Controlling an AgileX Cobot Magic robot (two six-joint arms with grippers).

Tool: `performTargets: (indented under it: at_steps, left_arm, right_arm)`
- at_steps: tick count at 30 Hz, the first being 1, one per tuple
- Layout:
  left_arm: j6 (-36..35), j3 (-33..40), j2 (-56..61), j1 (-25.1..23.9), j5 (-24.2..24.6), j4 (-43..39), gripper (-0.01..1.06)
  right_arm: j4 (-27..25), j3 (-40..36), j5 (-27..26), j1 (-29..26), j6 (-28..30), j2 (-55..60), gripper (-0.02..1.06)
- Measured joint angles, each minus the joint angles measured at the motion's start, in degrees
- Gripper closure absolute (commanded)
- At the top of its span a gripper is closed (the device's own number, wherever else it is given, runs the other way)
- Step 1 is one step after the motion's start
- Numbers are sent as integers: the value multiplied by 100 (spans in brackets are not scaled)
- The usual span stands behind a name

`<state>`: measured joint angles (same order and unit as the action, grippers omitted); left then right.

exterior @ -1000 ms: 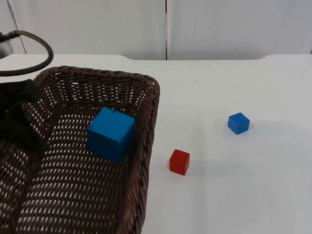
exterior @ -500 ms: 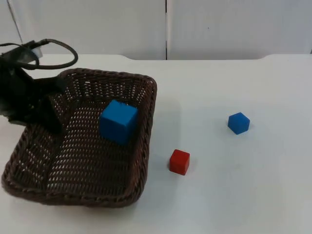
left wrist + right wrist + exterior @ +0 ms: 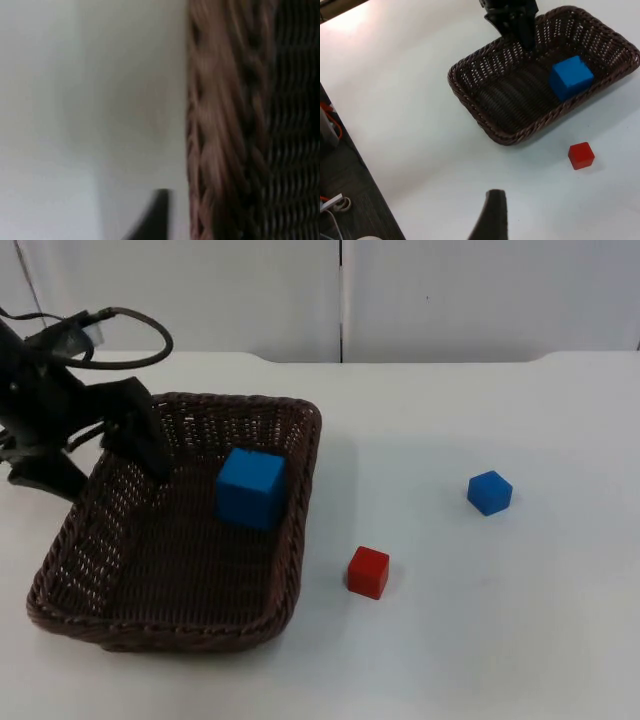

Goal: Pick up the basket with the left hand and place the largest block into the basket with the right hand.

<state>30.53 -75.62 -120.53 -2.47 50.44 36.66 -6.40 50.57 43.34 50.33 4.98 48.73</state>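
Note:
The brown wicker basket rests on the white table with the large blue block inside, near its right wall. My left gripper is at the basket's back left corner, open, with one finger inside the rim and the other outside. The left wrist view has the woven rim next to a black fingertip. From the right wrist view I look down on the basket, the large block and the left gripper. One right fingertip hangs high above the table, nothing held.
A small red block lies just right of the basket. A small blue block lies farther right. The grey partition wall closes the table's far side. The table's edge and dark floor are in the right wrist view.
The basket has come down from close to the camera onto the table. The left gripper's fingers have spread apart at its rim. The small blocks have not moved.

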Motion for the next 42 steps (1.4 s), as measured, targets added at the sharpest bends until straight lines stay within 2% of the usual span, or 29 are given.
performTargets:
  at_steps: [7, 11, 16, 33, 42]
  left_arm:
    - [-84, -34, 73, 0, 442, -78, 0]
    - [-98, -34, 185, 0, 864, -101, 0]
    - [-102, 201, 248, 0, 951, -101, 0]
    - [-102, 1946, 1327, 0, 277, -56, 0]
    - [38, 2579, 3006, 0, 237, 156, 0]
  right_arm:
    - [0, 0, 0, 0, -8, 0, 33]
    - [10, 0, 11, 0, -8, 0, 33]
    - [70, -13, -119, 0, -8, 0, 33]
    - [285, -35, -321, 0, -8, 0, 33]
    - [298, -35, -373, 0, -46, 0, 33]
